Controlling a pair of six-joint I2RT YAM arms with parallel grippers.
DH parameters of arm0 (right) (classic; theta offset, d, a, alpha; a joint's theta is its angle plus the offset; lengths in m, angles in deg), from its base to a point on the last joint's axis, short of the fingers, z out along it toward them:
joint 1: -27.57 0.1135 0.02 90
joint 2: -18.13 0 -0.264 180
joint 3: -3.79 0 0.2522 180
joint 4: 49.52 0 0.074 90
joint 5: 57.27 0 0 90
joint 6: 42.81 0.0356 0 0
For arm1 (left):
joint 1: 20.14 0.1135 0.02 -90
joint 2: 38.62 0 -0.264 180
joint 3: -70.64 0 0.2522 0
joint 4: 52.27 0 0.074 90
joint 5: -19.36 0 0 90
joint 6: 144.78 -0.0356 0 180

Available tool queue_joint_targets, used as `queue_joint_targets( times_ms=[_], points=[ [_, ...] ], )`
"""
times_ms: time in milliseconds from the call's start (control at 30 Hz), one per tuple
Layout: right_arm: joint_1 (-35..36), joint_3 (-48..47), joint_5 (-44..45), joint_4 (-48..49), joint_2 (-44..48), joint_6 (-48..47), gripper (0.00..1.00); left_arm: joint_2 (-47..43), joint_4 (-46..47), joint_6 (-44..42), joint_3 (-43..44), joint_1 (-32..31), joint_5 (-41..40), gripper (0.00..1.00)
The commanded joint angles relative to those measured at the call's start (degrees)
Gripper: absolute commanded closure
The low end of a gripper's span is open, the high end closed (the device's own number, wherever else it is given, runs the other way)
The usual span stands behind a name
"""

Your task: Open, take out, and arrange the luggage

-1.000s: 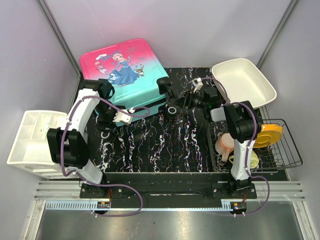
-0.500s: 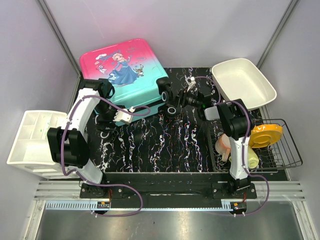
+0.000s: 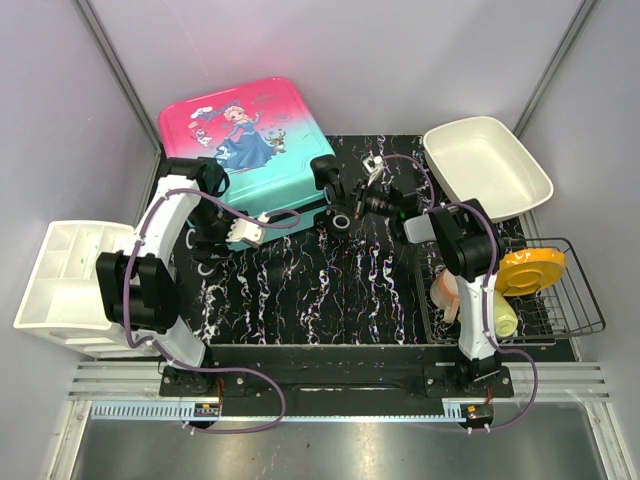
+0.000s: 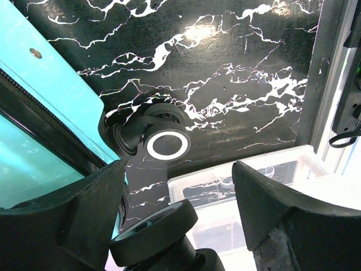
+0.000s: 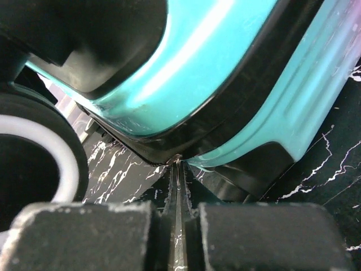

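Looking down from above, the luggage (image 3: 245, 150) lies flat with its picture side up, out in front of both my arms. My left gripper (image 3: 222, 238) is at the corner nearest to it. My right gripper (image 3: 357, 200) is at the other near corner, just beside a black wheel (image 3: 342, 217).

From my left wrist, my jaws stand wide apart and hold nothing. A white-ringed wheel (image 4: 167, 144) sits just ahead, between them, and touches neither one. The teal shell is ahead and off to one side.

From my right wrist, my fingers (image 5: 84, 237) are squeezed almost together. A thin shiny sliver is pinched between them, right up against the dark zip line (image 5: 146, 149) just ahead. I think it is the zip tab (image 5: 177, 161), but it is tiny and I cannot be sure.

Here is what I think could go wrong. The tab is thin and smooth, so it could pop out when I pull. The zip bends round this corner, so it could stick. My left gripper holds nothing, so the whole luggage could slide along after my right one.
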Motion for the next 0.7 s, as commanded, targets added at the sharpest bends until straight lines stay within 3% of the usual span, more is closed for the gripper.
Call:
queue_joint_targets(
  times_ms=[0, 400, 667],
  points=[
    [-0.85, 0.91, 5.54, 0.84, 2.94, -0.45, 1.00, 3.81, 1.99, 0.45, 0.56, 2.64, -5.15, 0.19],
    [-6.21, -1.28, 21.46, -10.50, 9.19, -9.93, 1.00, 5.56, 1.81, 0.10, 1.79, 3.60, -5.41, 0.19],
    [-5.69, -9.89, 18.22, -9.19, 2.25, -8.63, 1.00, 6.09, 1.46, 0.18, 2.40, 3.69, -5.06, 0.19]
  ],
)
